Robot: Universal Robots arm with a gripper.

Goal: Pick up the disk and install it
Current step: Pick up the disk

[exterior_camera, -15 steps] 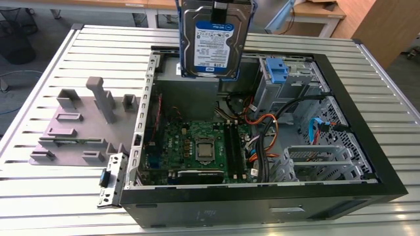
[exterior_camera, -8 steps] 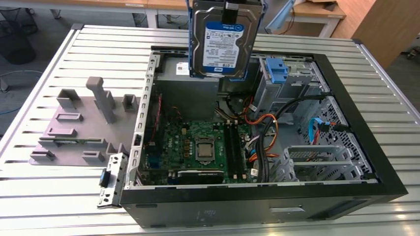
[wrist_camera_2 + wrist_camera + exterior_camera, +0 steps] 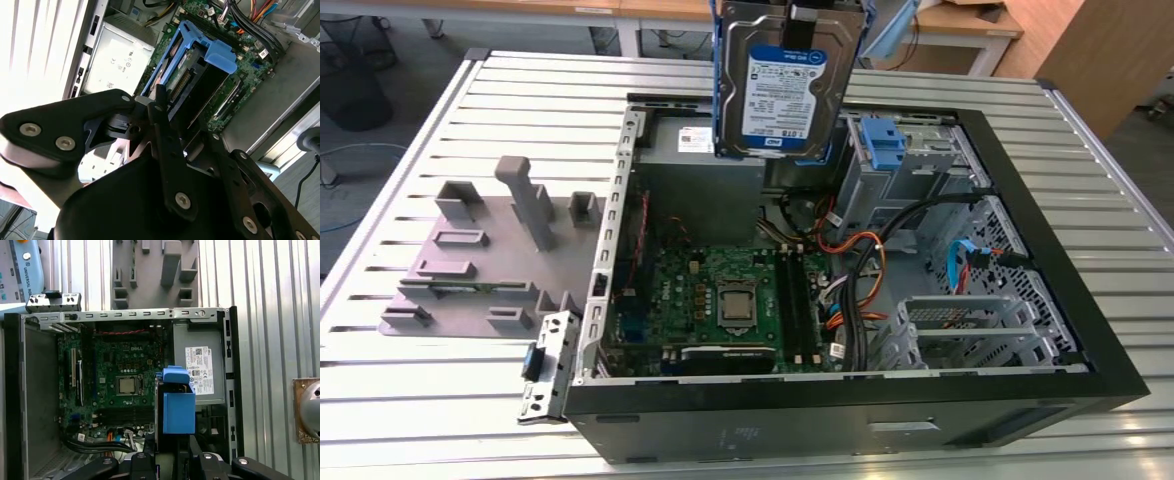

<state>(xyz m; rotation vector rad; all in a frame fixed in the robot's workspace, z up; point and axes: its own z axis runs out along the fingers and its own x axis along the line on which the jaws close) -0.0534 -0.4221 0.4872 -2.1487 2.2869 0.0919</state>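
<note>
Above the open computer case (image 3: 854,425), the disk (image 3: 781,85) is held upright, clamped by the gripper (image 3: 172,452) with its fingers closed on it. Pickup looks done, but install isn't, since no bay's been reached.

I see a black tower PC case (image 3: 854,425) lying open on its side on the slatted metal bench (image 3: 440,420). Inside it: green motherboard (image 3: 720,290), CPU socket (image 3: 736,303) mid-board. Grey power supply (image 3: 694,180) with white sticker, at the back in the exterior view. Orange and black wire bundle (image 3: 861,290) beside the board. Perforated drive cage (image 3: 974,320) at the exterior view's right. Grey slotted fixture (image 3: 474,265) on the bench, just beside the case, exterior view's left.
</note>
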